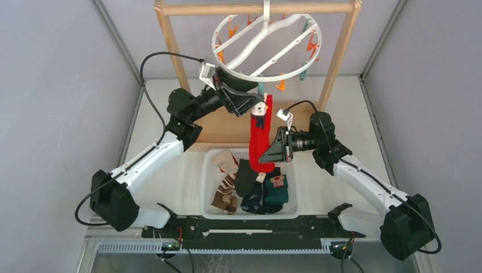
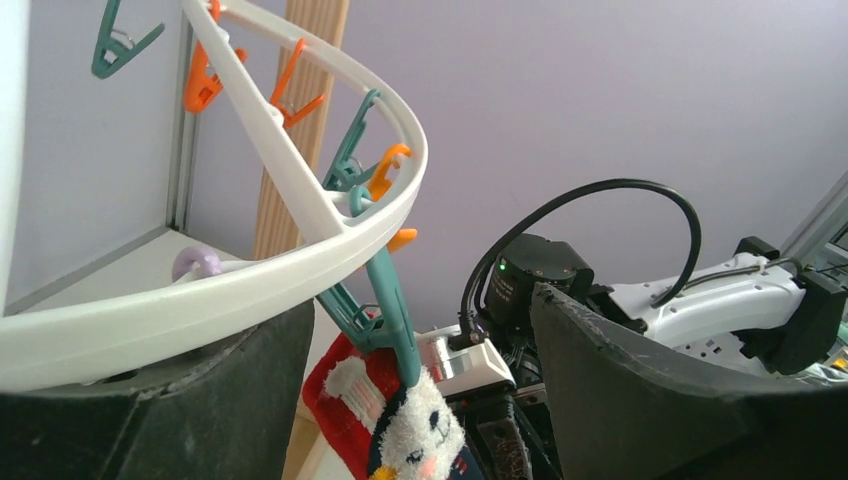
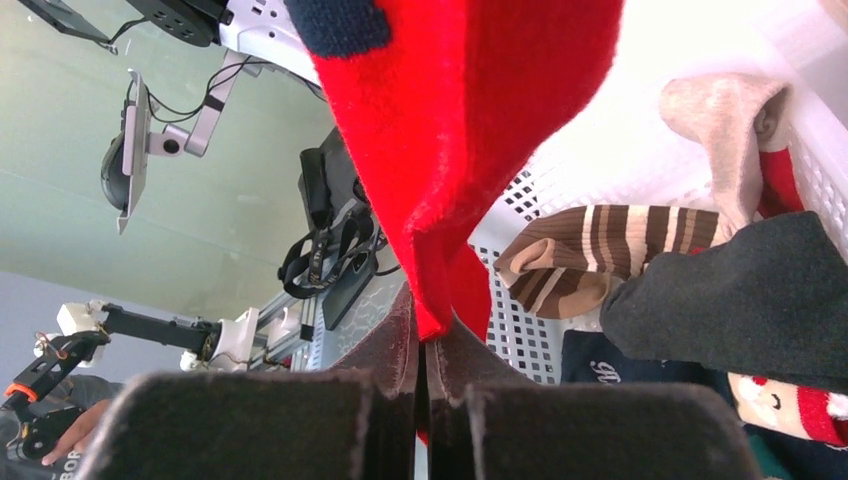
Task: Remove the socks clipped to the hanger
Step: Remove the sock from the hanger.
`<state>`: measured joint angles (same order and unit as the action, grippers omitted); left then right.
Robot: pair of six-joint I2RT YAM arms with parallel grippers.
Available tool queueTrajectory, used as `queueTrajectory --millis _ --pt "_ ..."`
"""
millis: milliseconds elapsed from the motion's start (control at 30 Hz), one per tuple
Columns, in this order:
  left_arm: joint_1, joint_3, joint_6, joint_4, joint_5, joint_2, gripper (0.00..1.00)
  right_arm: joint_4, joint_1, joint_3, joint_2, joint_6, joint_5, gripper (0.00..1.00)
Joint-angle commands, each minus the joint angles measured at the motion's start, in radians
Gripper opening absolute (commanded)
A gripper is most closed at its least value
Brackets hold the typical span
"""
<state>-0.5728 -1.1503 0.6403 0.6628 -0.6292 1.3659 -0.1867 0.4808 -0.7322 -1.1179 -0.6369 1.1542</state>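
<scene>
The round white hanger (image 1: pixel 267 48) hangs from a wooden rack, with orange and teal clips round its rim. One red sock (image 1: pixel 260 139) with a white bear figure hangs from a teal clip (image 2: pixel 392 305) at the ring's near edge (image 2: pixel 300 265). My left gripper (image 1: pixel 250 101) is open just under the ring, its fingers (image 2: pixel 640 390) wide on either side of that clip and the red sock's top (image 2: pixel 345 405). My right gripper (image 3: pixel 422 345) is shut on the lower end of the red sock (image 3: pixel 470 130), above the basket.
A white perforated basket (image 1: pixel 206 182) stands under the sock and holds several loose socks: striped (image 3: pixel 600 245), dark grey (image 3: pixel 740 300), navy and green ones. The wooden rack (image 1: pixel 170 45) stands on a brown board (image 1: pixel 219 129) behind the basket. Grey walls close in both sides.
</scene>
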Motion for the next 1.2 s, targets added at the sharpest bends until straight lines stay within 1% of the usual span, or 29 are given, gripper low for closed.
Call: queueTrajectory --millis 0,133,300,467,567,733,1000,1100,1167 --pt "0.015 0.037 0.06 0.143 -0.013 -0.038 0.83 0.002 0.018 -0.054 0.033 0.022 0.016 0.0" --pt "0.018 0.053 0.093 0.194 -0.022 -0.027 0.83 0.012 0.03 -0.066 0.036 0.022 0.016 0.0" --pt "0.02 0.083 0.093 0.198 -0.017 -0.029 0.84 0.041 0.051 -0.081 0.053 0.038 0.015 0.0" --pt "0.022 0.061 0.099 0.155 -0.03 -0.009 0.83 0.083 0.066 -0.101 0.06 0.063 0.01 0.0" --pt "0.023 0.045 0.108 0.155 -0.042 0.003 0.83 0.1 0.071 -0.105 0.062 0.075 0.009 0.0" --pt "0.023 -0.018 0.152 0.155 -0.099 0.054 0.82 0.105 0.074 -0.105 0.054 0.083 0.009 0.0" --pt "0.025 -0.038 0.162 0.168 -0.106 0.074 0.81 0.113 0.079 -0.106 0.048 0.092 0.01 0.0" --pt "0.027 -0.044 0.182 0.194 -0.099 0.079 0.78 0.12 0.079 -0.106 0.047 0.098 0.009 0.0" --pt "0.027 -0.047 0.189 0.203 -0.092 0.08 0.73 0.124 0.081 -0.105 0.047 0.101 0.008 0.0"
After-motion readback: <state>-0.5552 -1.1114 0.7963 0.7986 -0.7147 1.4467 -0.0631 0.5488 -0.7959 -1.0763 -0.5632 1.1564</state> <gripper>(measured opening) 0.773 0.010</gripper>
